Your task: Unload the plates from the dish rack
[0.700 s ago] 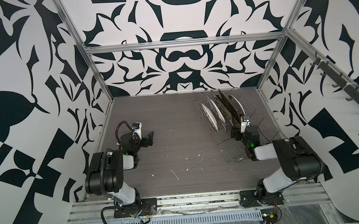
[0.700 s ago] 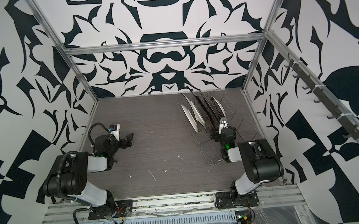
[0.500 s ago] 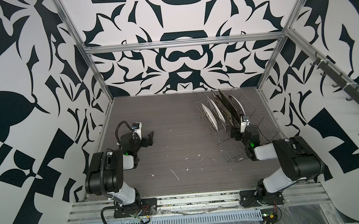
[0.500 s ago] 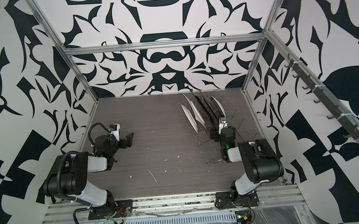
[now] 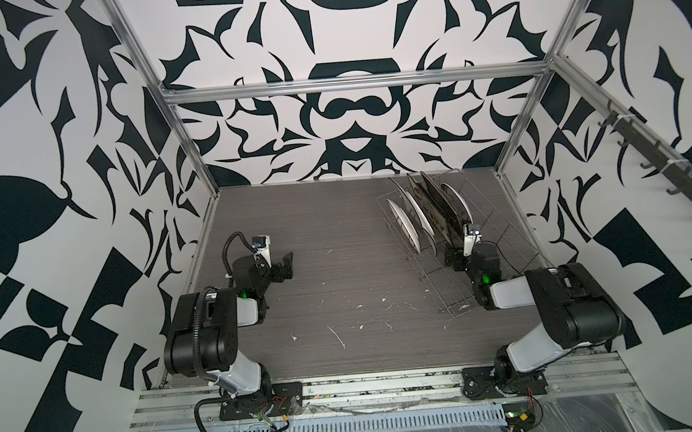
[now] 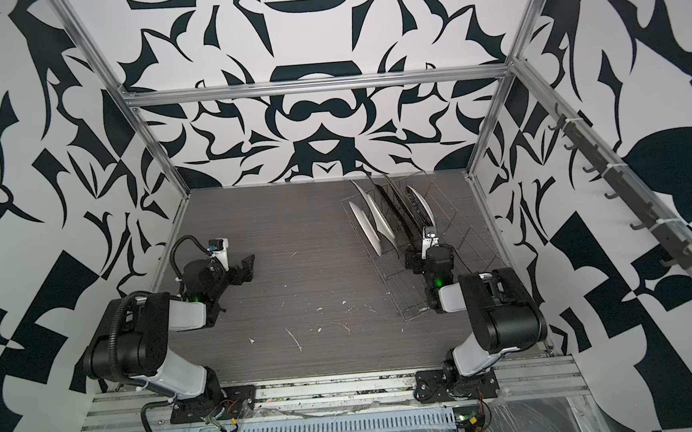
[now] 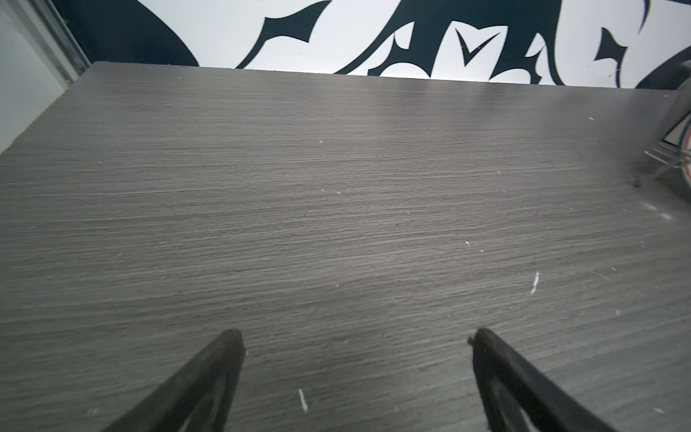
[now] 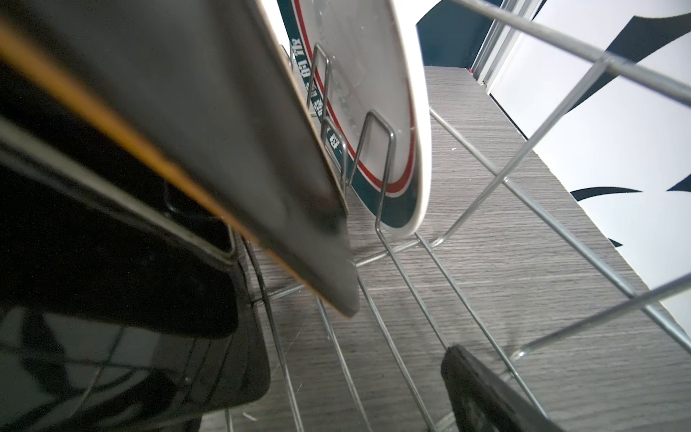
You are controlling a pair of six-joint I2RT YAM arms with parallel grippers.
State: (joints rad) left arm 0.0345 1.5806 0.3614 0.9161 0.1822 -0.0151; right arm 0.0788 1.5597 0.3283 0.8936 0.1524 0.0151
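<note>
Both spread wide: left tool (image 7: pixel 355 336) above table (image 5: pixel 341 292), right tool (image 5: pixel 452 260) in dish rack (image 5: pixel 439 289).

Colours I see from my claw
Glossy black square plate (image 8: pixel 131 374), white round plate (image 8: pixel 366 74) banded teal and red, silver wire rack (image 8: pixel 605 61), grey woodgrain table (image 8: pixel 504 280).

We're looking at bold black-and-white patterned walls (image 5: pixel 344 38), aluminium framing (image 5: pixel 351 83), a hook rail (image 5: pixel 666 165), and a scuffed grey woodgrain worktop (image 5: pixel 339 267).

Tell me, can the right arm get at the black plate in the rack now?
Probably yes: the right gripper sits open inside the dish rack, close beside the black plate, nothing visibly between them.
</note>
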